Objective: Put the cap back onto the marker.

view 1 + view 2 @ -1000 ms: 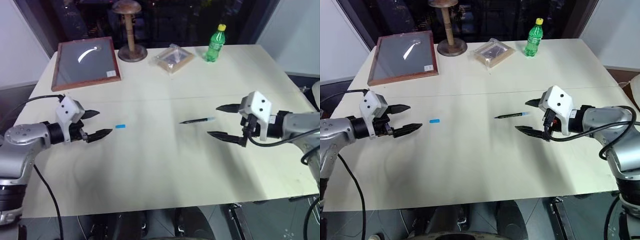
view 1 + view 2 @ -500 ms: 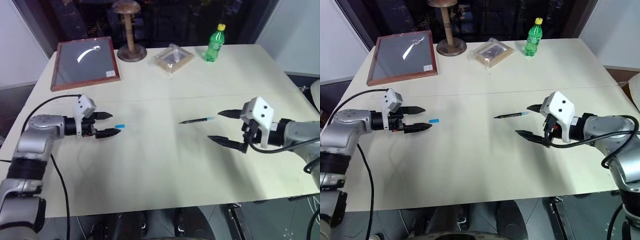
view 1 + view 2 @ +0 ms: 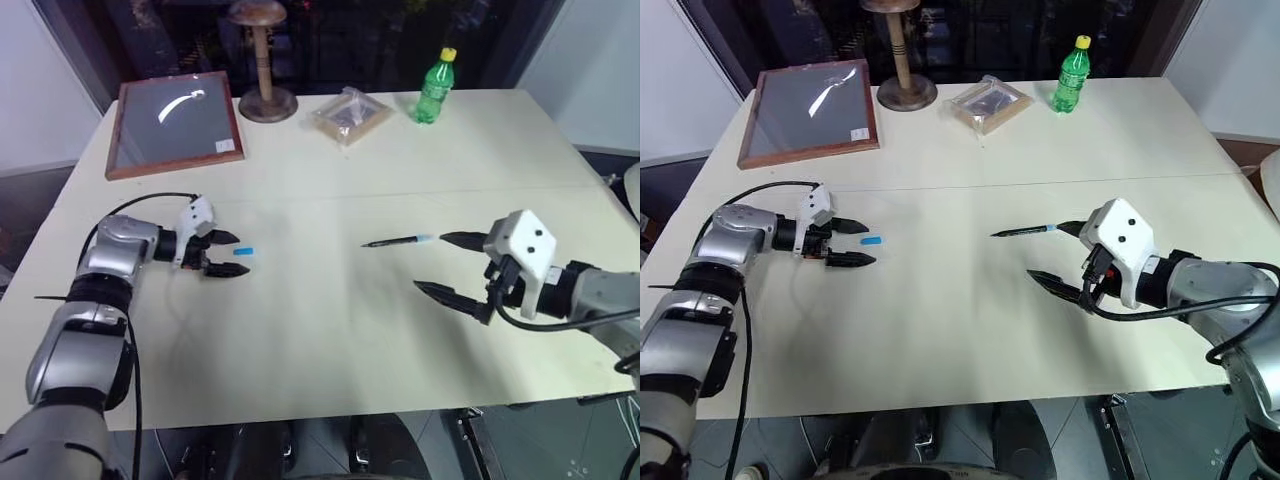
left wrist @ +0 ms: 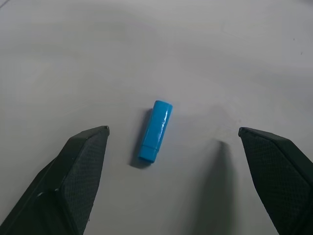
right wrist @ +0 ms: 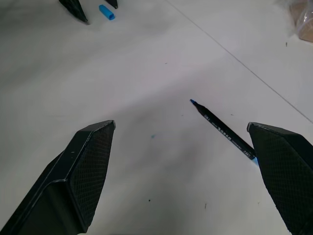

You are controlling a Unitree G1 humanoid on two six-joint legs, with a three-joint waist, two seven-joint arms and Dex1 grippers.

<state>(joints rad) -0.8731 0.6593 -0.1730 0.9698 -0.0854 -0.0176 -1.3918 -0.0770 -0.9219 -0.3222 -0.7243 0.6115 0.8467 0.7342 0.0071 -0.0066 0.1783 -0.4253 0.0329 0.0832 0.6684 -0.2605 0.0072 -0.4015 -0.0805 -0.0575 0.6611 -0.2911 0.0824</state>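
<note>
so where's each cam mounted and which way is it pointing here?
Left eye, right eye: on the head, looking forward and down over the table; both arms show, left pincer and right pincer open.
Left wrist: along its own open fingers at the cap.
Right wrist: along its own fingers at the marker.
Shared: the wrist views both show the cap, as do the eye views.

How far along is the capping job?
Done: nothing yet. The cap lies loose on the table, apart from the uncapped marker.
In hand: nothing held. The open left gripper brackets the cap; the open right gripper sits by the marker's blue end.
Left: grasp both, then press the cap on.
</note>
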